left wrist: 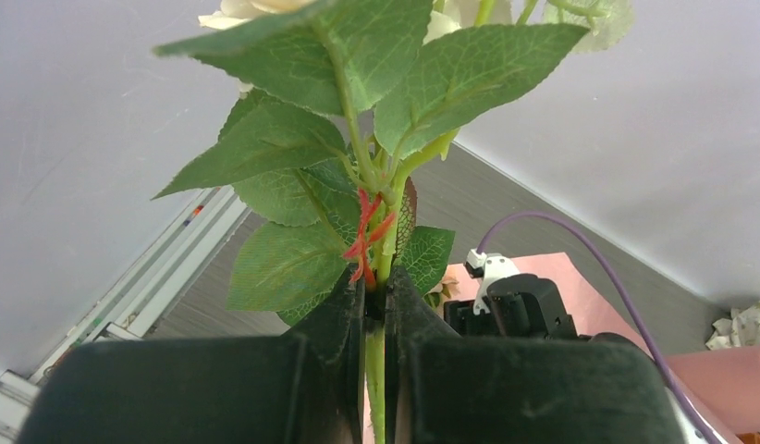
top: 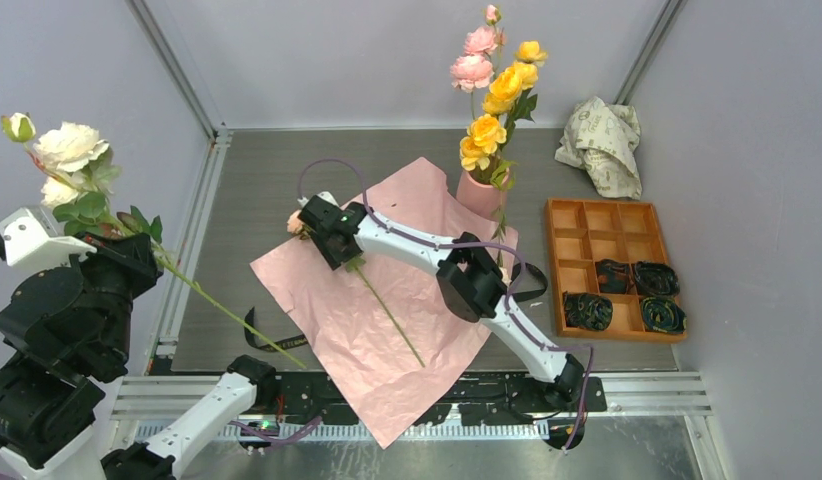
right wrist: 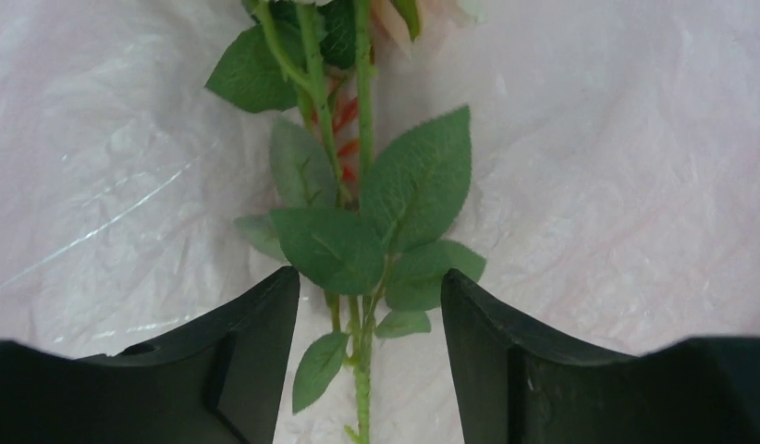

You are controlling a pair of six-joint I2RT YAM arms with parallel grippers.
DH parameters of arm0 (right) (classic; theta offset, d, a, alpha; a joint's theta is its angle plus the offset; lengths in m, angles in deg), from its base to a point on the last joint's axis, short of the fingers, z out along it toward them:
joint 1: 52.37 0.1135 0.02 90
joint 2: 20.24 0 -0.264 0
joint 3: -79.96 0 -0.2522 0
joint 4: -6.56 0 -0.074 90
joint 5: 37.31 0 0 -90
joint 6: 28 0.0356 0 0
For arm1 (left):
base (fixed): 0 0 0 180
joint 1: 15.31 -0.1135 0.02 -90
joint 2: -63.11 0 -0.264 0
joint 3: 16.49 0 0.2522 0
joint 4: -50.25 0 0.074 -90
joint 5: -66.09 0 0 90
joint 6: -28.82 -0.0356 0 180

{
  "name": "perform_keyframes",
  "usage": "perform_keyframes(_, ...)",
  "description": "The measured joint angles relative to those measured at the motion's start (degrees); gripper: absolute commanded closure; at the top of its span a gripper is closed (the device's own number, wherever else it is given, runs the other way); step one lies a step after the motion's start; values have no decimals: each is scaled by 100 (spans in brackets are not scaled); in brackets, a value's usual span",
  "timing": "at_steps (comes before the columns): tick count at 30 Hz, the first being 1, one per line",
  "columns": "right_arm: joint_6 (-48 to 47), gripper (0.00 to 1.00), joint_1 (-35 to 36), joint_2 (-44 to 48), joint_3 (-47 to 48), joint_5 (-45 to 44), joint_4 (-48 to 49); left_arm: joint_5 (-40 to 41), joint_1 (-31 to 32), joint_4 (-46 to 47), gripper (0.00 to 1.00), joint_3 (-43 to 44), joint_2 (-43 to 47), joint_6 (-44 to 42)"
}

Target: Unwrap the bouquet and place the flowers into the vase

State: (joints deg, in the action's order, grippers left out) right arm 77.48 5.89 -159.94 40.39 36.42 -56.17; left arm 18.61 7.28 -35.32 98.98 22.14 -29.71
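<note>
My left hand is shut tight on the green stem of the cream flower, just under its lowest leaves. That stem runs on a slant: the cream heads and a pale bud stand high at the far left, and the bare cut end points down toward the near right, ending over the near edge of the worktop. A small red twist shows among its broad, veined leaves. My right hand hangs over the peach flower with its jaws apart, one finger on each side of the leafy stem, gripping nothing. This flower lies flat on the spread, creased pink paper, head toward the far left under my hand and stem pointing near right. The vase, a plain salmon-pink cylinder, stands upright at the paper's far right corner and holds the pink and yellow flowers, heads up. To its right the orange tray has four dark coils in its nearer compartments.
</note>
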Motion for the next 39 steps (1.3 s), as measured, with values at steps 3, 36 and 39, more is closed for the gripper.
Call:
perform_keyframes(3,-48,43,-76,-160,131,4,7,-39,0,9,100,-72,0,-9)
perform_keyframes(36,-297,99,-175,953,-136,-96,264,-234,0,177,100,-365,28,-20)
perform_keyframes(39,-433,99,-175,1888,-144,-321,367,-275,0,192,100,-382,33,-17)
